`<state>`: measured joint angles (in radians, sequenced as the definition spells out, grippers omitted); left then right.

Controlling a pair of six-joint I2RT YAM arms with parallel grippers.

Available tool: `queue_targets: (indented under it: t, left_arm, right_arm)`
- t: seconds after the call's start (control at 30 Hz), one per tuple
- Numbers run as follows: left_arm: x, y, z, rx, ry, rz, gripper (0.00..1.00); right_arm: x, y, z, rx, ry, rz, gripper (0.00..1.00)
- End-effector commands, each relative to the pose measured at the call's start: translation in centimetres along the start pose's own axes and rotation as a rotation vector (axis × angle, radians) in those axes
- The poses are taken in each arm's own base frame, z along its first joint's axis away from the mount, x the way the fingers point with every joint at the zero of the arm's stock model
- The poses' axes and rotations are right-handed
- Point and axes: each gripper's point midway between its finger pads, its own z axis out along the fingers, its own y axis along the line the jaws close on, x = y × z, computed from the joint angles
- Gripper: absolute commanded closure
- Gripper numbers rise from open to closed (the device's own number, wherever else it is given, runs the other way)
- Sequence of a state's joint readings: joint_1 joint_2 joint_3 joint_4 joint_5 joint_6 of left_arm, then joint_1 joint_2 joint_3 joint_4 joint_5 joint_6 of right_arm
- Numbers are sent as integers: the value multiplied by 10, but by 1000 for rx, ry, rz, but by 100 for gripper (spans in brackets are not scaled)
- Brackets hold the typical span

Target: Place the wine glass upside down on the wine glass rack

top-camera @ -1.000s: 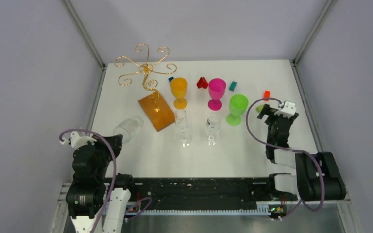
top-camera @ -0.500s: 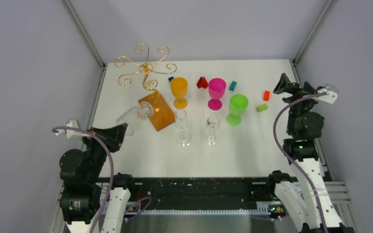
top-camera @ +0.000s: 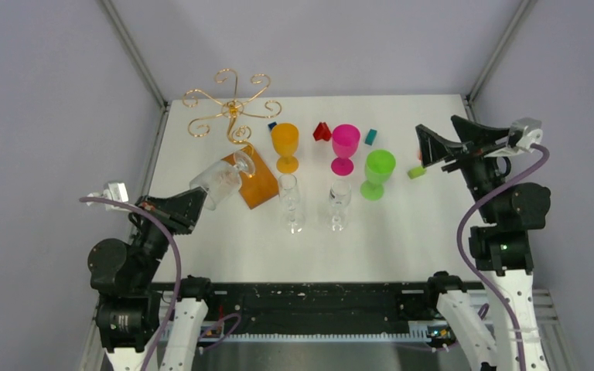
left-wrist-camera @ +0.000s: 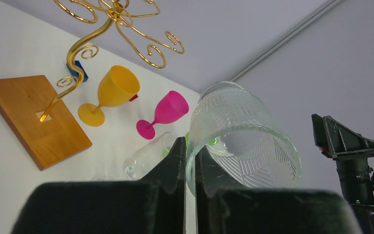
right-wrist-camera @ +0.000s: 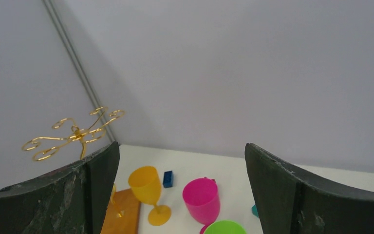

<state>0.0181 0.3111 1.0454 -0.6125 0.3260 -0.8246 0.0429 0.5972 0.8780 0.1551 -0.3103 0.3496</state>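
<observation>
The gold wire rack with scroll arms stands on its orange-brown wooden base at the back left; it also shows in the left wrist view and the right wrist view. My left gripper is shut on the rim of a clear patterned wine glass, held tilted in the air, foot toward the rack. In the left wrist view the fingers pinch the glass wall. My right gripper is open and empty, raised at the right.
Orange, pink and green goblets stand mid-table. Two clear glasses stand in front of them. Small coloured blocks lie at the back, among them a red one, a teal one and a green one.
My left gripper has lifted the clear glass up and toward the back, over the wooden base. My right arm has risen from the table and now points left, jaws open.
</observation>
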Motion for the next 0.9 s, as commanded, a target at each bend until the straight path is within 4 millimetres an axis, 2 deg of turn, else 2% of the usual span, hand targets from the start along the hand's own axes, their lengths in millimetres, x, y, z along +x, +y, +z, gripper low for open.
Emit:
queue_targets:
  t: [0.0,0.07,0.17,0.23,0.27,0.3,0.4,0.5,0.6,0.63,0.73,0.77,0.87]
  left_arm:
    - [-17,-31,8,133,-40,-14,100]
    - [-15,-33,8,148,-30,-30,100]
    - [-14,-31,8,143,-26,-29,100]
    - [-13,-29,8,133,-24,-24,100]
    - [-13,-28,8,125,-21,-23,100]
    - [-12,-27,7,120,-21,-19,100]
    - [-12,-25,6,112,-23,-16,100]
    - [-10,-23,8,108,-17,-21,100]
    - [-8,-23,11,117,-7,-34,100]
    - [-7,-22,12,118,-3,-41,100]
    - [-4,-21,13,121,6,-58,100]
    - [-3,-21,12,123,9,-61,100]
    - [-1,-19,11,119,8,-54,100]
  right_arm:
    - [25,-11,7,88,124,191,1]
    - [40,-27,6,177,147,242,1]
    - [49,-38,9,219,157,243,1]
    - [48,-42,6,244,114,275,1]
    - [39,-40,1,241,58,285,1]
    - [44,-42,-4,245,37,290,1]
    - [35,-32,-11,193,2,259,1]
    - [43,-28,-9,181,94,228,1]
    - [52,-3,0,8,220,153,1]
    - [52,-2,0,1,232,133,1]
    - [53,-25,-5,127,257,68,1]
    - [55,-27,-6,135,268,63,1]
    - [51,-13,-3,68,277,92,1]
